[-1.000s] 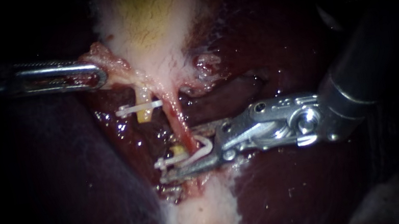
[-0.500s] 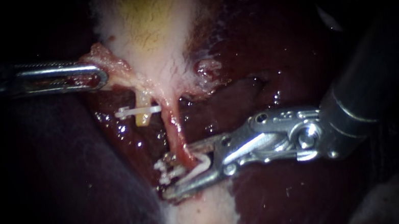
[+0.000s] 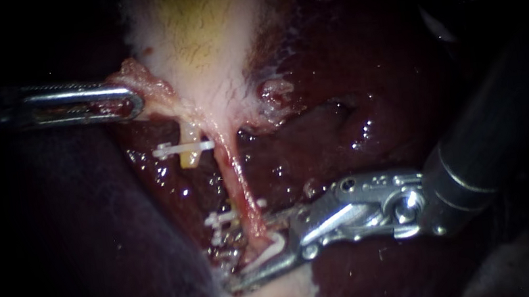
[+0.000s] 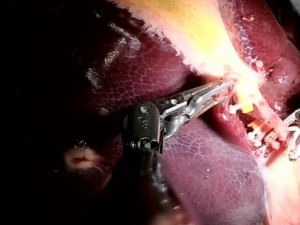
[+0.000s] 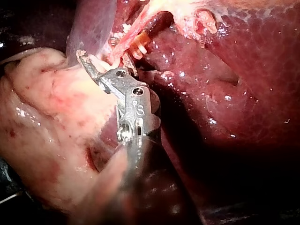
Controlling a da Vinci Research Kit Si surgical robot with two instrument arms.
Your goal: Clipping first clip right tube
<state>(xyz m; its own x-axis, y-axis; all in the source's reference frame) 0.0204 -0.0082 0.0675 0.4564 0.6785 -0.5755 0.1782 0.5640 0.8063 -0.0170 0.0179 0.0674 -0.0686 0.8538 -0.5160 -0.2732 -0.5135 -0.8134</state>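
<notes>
**Q:** How do the jaws of your right instrument stand?

**A:** Wide apart, both bearing on the curved white plastic clip seated between them (its legs are not closed). The lower end of the thin pink right tube lies between the jaws, against that clip.

**Q:** And your left instrument?

**A:** Its slim jaws are clamped on the pale frayed tissue at the edge of the whitish-yellow gallbladder. A second white clip crosses the short yellow stub beside the tube, over the dark red liver.
</notes>
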